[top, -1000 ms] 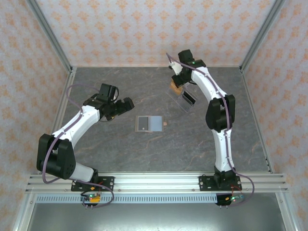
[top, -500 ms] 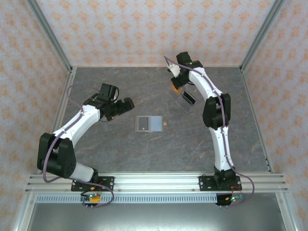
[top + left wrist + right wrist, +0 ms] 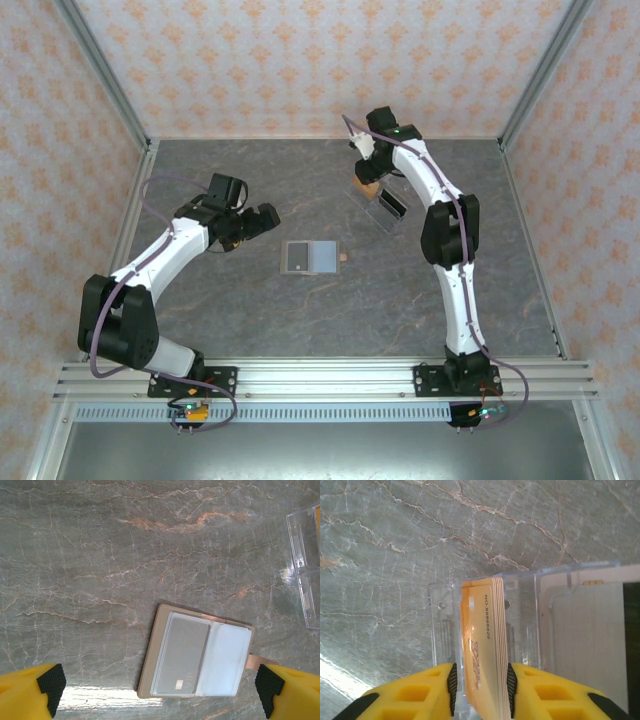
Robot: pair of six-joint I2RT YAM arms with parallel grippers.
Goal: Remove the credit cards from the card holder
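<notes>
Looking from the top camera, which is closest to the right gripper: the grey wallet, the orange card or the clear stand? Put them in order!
1. Orange card, between the fingers of the right gripper.
2. Clear stand, just under it, at the back right.
3. Grey wallet, lying open nearer the middle.

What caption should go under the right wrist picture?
Right end effector opens around orange cards at a clear stand on the marbled table.

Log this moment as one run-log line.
right gripper: opening around orange card at clear stand | left gripper: open | card holder: open on table
</notes>
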